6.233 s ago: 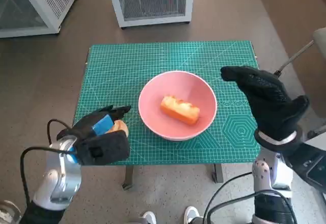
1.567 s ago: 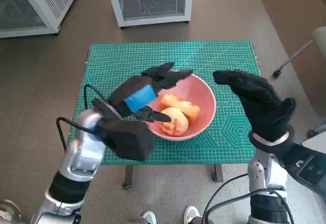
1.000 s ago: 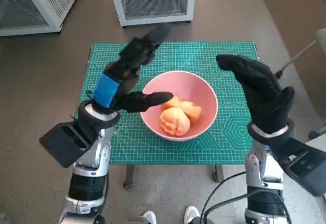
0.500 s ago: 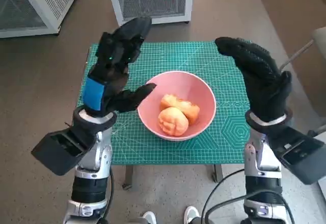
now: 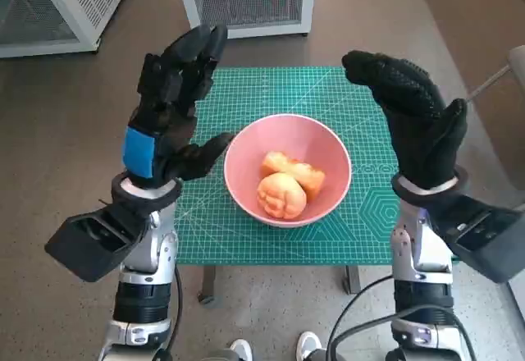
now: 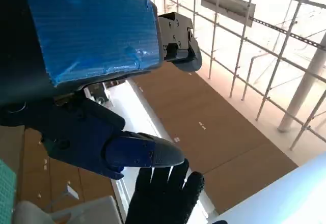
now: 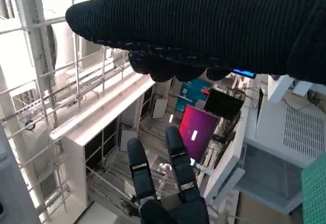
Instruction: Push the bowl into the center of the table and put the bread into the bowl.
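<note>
Above the table (image 5: pixel 361 213), left hand (image 5: pixel 168 115) and right hand (image 5: pixel 414 119) spread, empty, flanking bowl (image 5: pixel 287 168).

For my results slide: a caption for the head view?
Both hands, left and right, raised open beside the pink bowl holding two breads.

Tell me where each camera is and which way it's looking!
Head view: up on the robot's head, looking steeply down at the green table and pink bowl with bread; both forearms rise with the left hand and right hand raised.
Left wrist view: behind the left hand, aimed up at the ceiling.
Right wrist view: behind the right hand, aimed up at the beams.
Shared: each wrist view also catches the other hand.
</note>
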Motion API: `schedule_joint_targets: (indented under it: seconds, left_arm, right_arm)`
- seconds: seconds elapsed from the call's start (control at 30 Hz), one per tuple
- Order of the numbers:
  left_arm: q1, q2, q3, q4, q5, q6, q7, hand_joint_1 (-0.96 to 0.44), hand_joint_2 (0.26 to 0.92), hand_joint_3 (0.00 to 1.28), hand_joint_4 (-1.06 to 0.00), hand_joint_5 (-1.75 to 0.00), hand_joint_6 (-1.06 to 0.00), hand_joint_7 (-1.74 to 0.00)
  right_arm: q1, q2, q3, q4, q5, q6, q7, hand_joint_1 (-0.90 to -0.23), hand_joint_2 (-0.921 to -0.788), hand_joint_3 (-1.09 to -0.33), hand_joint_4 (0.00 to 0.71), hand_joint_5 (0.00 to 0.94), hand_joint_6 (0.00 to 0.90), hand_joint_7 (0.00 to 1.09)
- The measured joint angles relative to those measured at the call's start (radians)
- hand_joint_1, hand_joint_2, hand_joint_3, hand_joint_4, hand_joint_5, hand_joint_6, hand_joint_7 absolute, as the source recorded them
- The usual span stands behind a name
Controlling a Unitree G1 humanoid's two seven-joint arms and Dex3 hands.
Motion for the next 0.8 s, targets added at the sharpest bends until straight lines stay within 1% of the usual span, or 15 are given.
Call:
schedule_joint_targets:
  seconds: [0.13,0.27,0.53,0.67,0.8]
  left_arm:
    - [-0.006,0.003,0.0,0.029,0.007,-0.031,-0.006,-0.62,0.921,0.3,-0.26,-0.02,-0.08,-0.55]
    - [-0.013,0.004,-0.002,0.055,0.013,-0.063,-0.008,-0.62,0.921,0.3,-0.26,-0.02,-0.08,-0.55]
    - [-0.03,0.007,-0.01,0.098,0.026,-0.116,-0.013,-0.62,0.921,0.31,-0.27,-0.02,-0.01,-0.69]
    - [-0.035,0.013,-0.014,0.112,0.044,-0.138,-0.016,-0.62,0.921,0.32,-0.27,-0.02,0.0,-0.71]
    - [-0.04,0.02,-0.016,0.127,0.049,-0.15,-0.017,-0.63,0.921,0.32,-0.28,-0.02,0.0,-0.72]
  right_arm:
    - [-0.01,-0.002,0.0,0.003,0.001,0.0,0.003,-0.543,-0.921,-0.499,0.29,0.01,0.067,0.64]
    - [-0.029,-0.004,0.001,0.017,0.001,-0.008,0.011,-0.543,-0.921,-0.507,0.28,0.004,0.046,0.63]
    - [-0.059,-0.007,-0.001,0.069,0.002,-0.039,0.039,-0.542,-0.921,-0.514,0.272,0.0,0.038,0.64]
    - [-0.066,-0.007,-0.002,0.095,0.001,-0.058,0.048,-0.549,-0.921,-0.512,0.267,0.0,0.057,0.66]
    - [-0.067,-0.006,-0.002,0.116,-0.002,-0.075,0.047,-0.554,-0.921,-0.501,0.263,0.001,0.051,0.7]
